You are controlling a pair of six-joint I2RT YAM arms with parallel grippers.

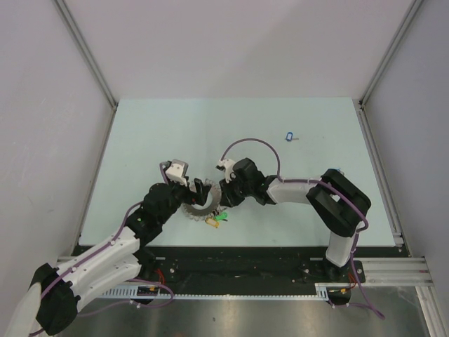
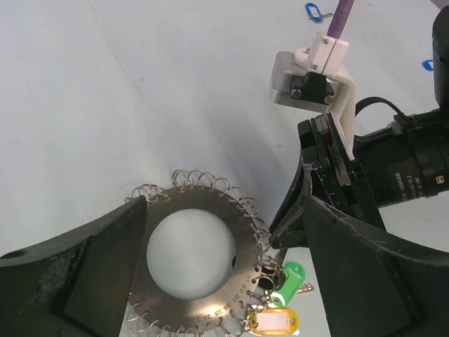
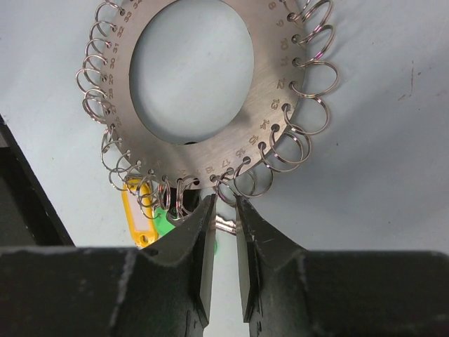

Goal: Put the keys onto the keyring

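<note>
The keyring (image 1: 198,213) is a flat silver disc fringed with small wire rings, lying near the table's front edge. My left gripper (image 2: 224,270) is open, one finger on each side of the keyring (image 2: 242,235). My right gripper (image 3: 225,205) has its jaws a narrow gap apart at the keyring's (image 3: 210,144) edge. A small wire ring sits at its tips and a silver key shaft (image 3: 226,225) shows in the gap. Two blue-tagged keys (image 2: 313,11) (image 2: 428,64) lie on the table beyond. One blue key (image 1: 289,136) lies far back right.
A yellow tag (image 2: 275,321) and a green tag (image 2: 289,275) hang from the keyring beside my right gripper (image 1: 222,208). The yellow tag (image 3: 137,214) lies left of my right fingers. Grey walls and rails enclose the pale table (image 1: 175,133).
</note>
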